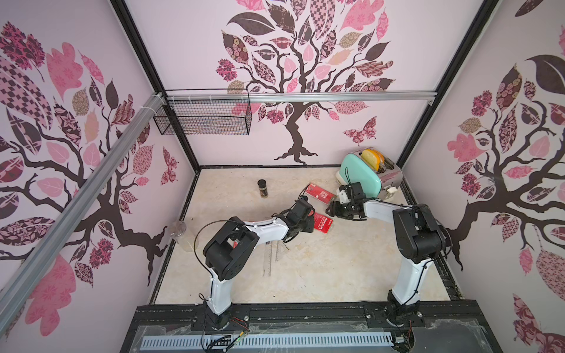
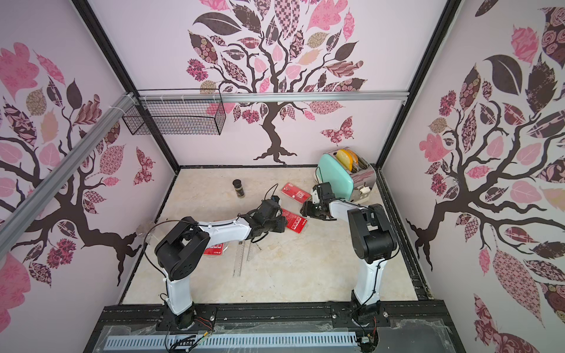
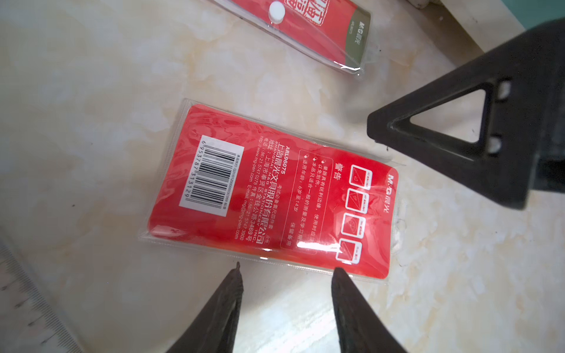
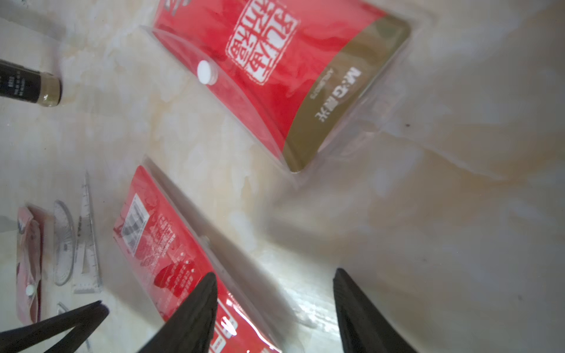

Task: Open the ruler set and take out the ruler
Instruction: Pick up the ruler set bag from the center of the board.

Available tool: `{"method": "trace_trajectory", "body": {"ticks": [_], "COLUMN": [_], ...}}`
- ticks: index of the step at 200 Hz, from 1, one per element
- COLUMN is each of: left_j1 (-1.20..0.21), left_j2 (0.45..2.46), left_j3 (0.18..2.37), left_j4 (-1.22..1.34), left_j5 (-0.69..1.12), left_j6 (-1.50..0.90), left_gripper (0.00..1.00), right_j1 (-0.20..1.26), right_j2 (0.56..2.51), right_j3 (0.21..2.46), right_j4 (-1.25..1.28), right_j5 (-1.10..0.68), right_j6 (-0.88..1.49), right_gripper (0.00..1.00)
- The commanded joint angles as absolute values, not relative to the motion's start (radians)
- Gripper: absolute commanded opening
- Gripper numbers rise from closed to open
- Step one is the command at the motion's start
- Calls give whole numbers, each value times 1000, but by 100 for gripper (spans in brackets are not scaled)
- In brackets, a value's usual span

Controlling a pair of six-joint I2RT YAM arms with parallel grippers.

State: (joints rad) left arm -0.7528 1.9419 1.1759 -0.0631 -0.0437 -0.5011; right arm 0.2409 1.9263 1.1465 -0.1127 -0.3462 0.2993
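A: While the left pincer hangs low over the counter, how do its jaws stand?

B: Parted, gripping nothing. Its tips sit just beside the long edge of the red ruler set, which lies flat, barcode side up.

A: And the right pincer?

B: Spread too, and empty, with one fingertip over that same pouch's end. A second red pouch with a white snap lies near. In a top view, a clear ruler lies by the left arm.
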Motion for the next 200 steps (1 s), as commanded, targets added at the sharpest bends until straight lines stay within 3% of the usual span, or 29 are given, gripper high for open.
{"method": "trace_trajectory", "body": {"ticks": [1,69,110,150,200], "left_j1": [-753,-753,-753,-752,-750], "left_j2": [1982,2047,2078,2084,2063], "left_j3": [1213,1251,1275,1290,1287], "left_j4": [-63,-105,-129,-142,-144], "left_j5": [-36,-53,-56,-67,-78], "left_j6": [-505,-497,-487,-471,-458], "left_gripper": [43,22,18,17,19], "right_j1": [247,247,247,247,247], "right_j2": [1963,1953,1969,1983,1979], "right_j3": [1181,1122,1118,1132,1118], "right_j4": [-150,-143,-137,-135,-108], "right_j5": [-431,-606,-676,-676,-666], "right_j6": [262,272,271,276,295], "right_gripper": [62,61,54,27,4]}}
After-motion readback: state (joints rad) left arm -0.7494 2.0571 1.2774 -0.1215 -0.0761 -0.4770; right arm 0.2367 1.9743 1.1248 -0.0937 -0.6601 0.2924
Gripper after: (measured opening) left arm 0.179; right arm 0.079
